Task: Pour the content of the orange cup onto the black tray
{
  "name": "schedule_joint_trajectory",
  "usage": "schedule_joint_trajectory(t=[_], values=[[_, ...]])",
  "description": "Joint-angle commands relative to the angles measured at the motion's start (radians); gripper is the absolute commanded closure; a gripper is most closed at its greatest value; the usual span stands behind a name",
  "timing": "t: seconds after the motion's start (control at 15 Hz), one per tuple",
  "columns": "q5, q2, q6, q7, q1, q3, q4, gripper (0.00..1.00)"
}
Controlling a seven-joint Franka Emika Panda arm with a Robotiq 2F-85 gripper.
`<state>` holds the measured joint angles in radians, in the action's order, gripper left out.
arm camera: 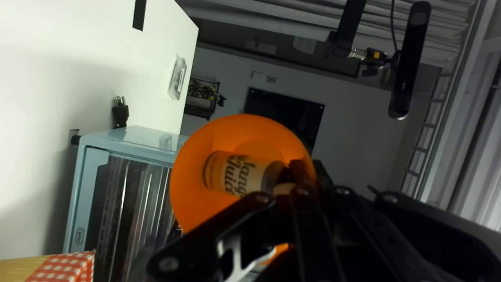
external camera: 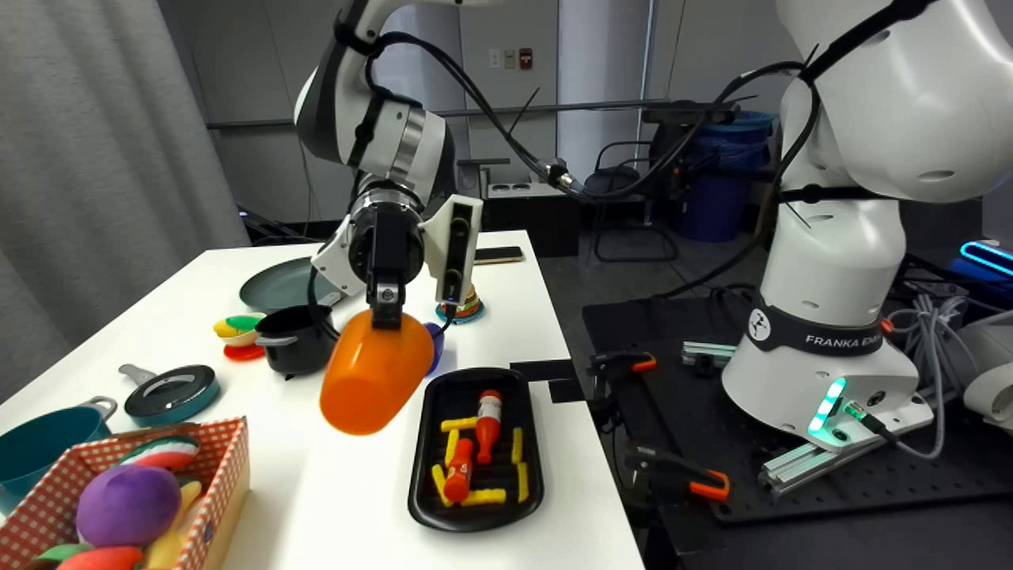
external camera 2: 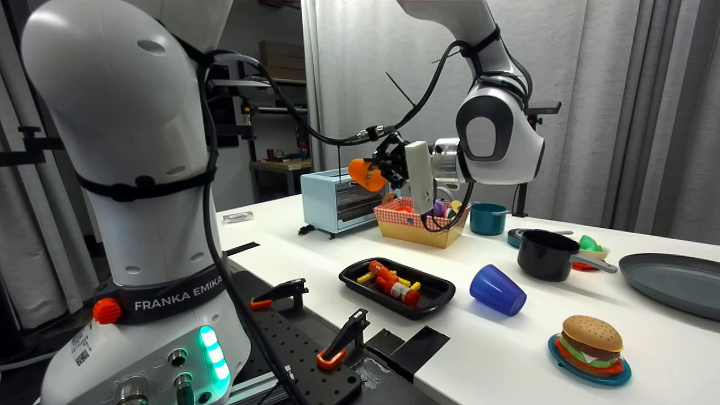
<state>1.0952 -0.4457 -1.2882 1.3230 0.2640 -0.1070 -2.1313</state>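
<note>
From left to right in an exterior view there are one teal pot [external camera: 49, 445], one checked basket [external camera: 228, 453] of soft toys [external camera: 127, 507] too overlapped to count, one teal pan [external camera: 174, 402], one grey round dish [external camera: 273, 286] and one black pot [external camera: 293, 350]. Next comes the one orange cup [external camera: 376, 372], tilted in the air above the white table [external camera: 332, 499], its wall pinched tight by the single gripper [external camera: 386, 318], with one labelled bottle [arm camera: 242, 173] inside it in the wrist view. Farther right follow one blue cup [external camera: 438, 354] lying on its side, one toy burger [external camera: 467, 305], and one black tray [external camera: 475, 519] bearing two red bottles [external camera: 488, 426] and six visible yellow sticks [external camera: 484, 497].
</note>
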Motion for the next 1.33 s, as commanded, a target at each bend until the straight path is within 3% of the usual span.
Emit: schedule_joint_trajectory(t=[0.0, 0.73, 1.27], values=[[0.018, -0.033, 0.08, 0.066, 0.01, -0.015, 0.031, 0.99], [-0.005, -0.004, 0.07, 0.058, -0.005, -0.033, 0.031, 0.99], [0.123, -0.034, 0.262, 0.154, 0.055, -0.046, 0.052, 0.99]])
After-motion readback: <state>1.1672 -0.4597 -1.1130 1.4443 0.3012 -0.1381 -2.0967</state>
